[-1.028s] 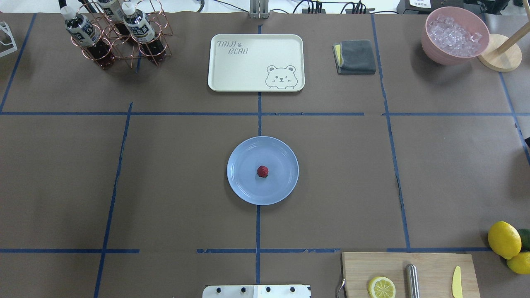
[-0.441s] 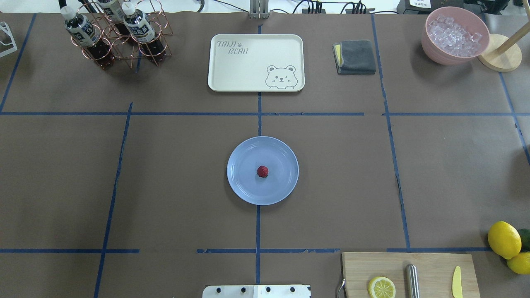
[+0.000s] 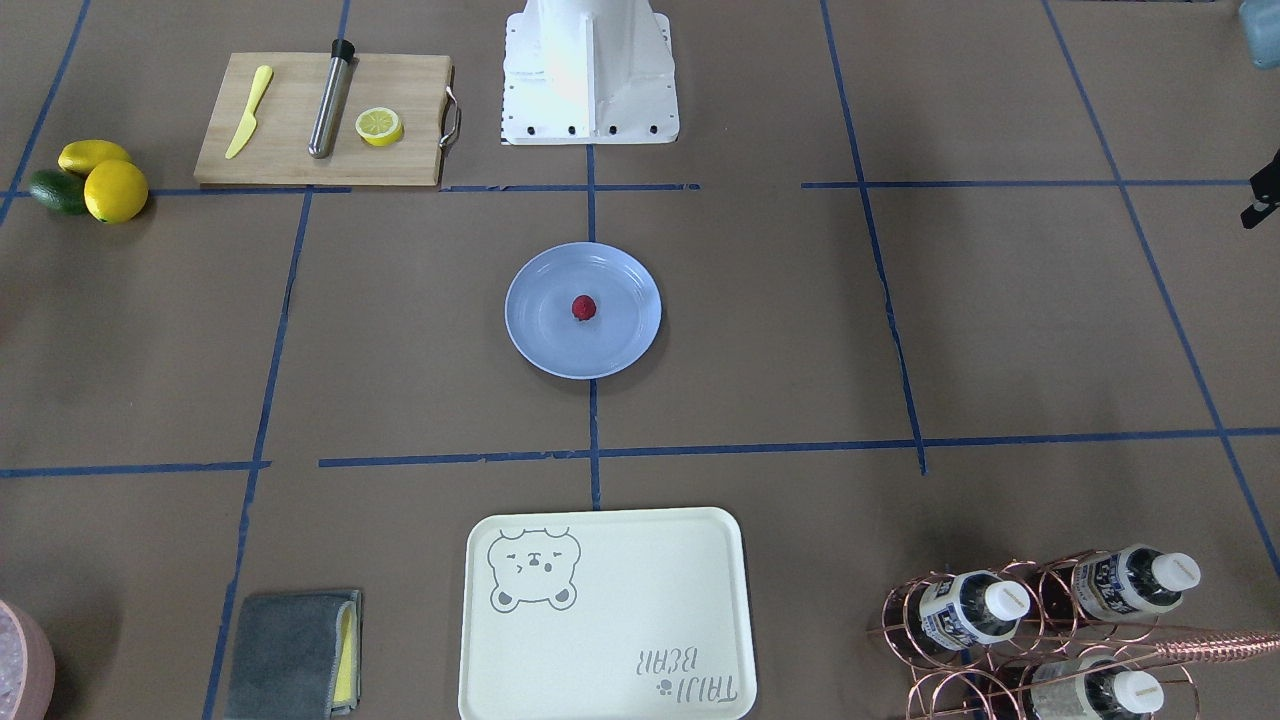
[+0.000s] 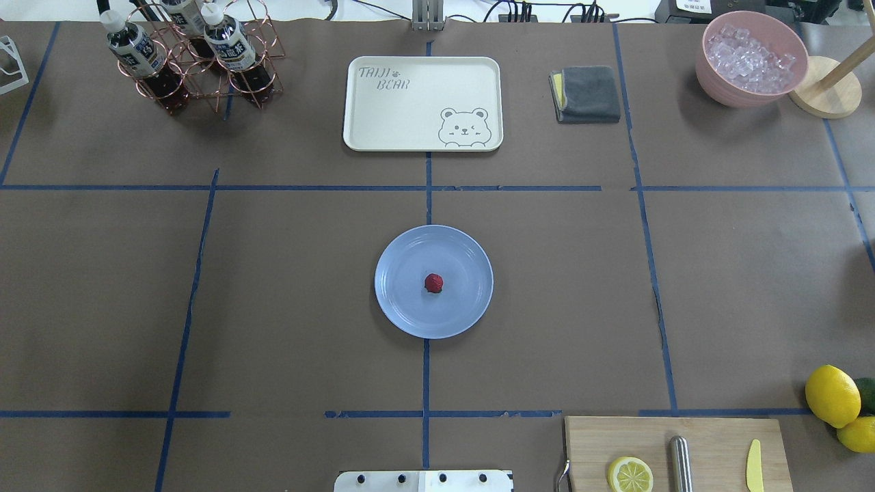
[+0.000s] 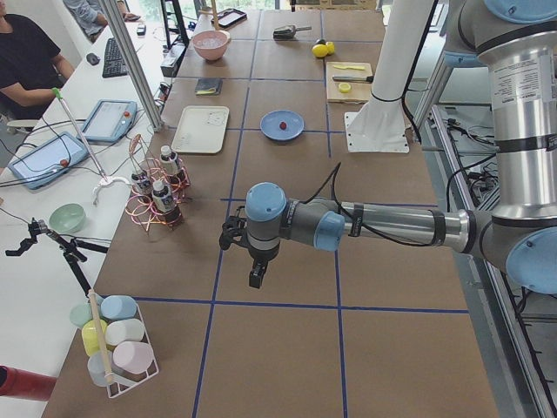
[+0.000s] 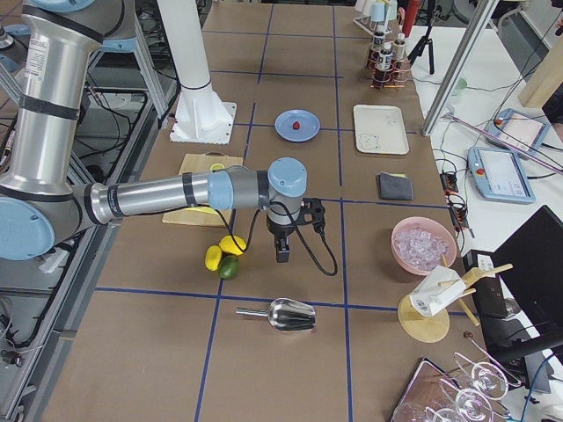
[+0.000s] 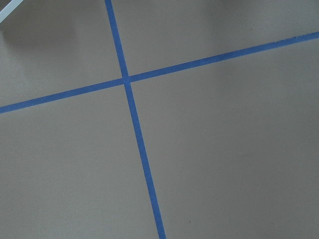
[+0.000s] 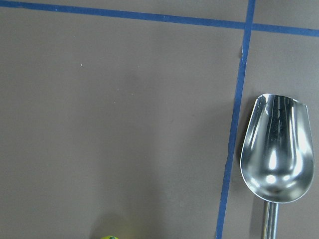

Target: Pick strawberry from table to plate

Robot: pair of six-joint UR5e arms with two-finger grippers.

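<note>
The small dark red strawberry (image 4: 433, 283) (image 3: 583, 307) lies in the middle of the light blue plate (image 4: 467, 305) (image 3: 625, 340) at the centre of the brown-paper table (image 4: 273, 307). Nothing touches either one. My left gripper (image 5: 255, 277) hangs far off to the left of the plate, over bare paper near a tape cross. Well to the right of the plate, my right gripper (image 6: 282, 255) hangs beside the lemons (image 6: 230, 245). Both grippers show only in the side views, and they are open.
A cream bear tray (image 4: 422, 102), a copper bottle rack (image 4: 198, 58), a grey cloth (image 4: 586, 93) and a pink bowl of ice (image 4: 750, 58) line the far side. The cutting board (image 4: 677, 454) carries a lemon half. A metal scoop (image 8: 276, 154) lies under the right wrist.
A dark sliver at the right edge of the overhead view has slipped out of sight. The strawberry and the plate have not moved.
</note>
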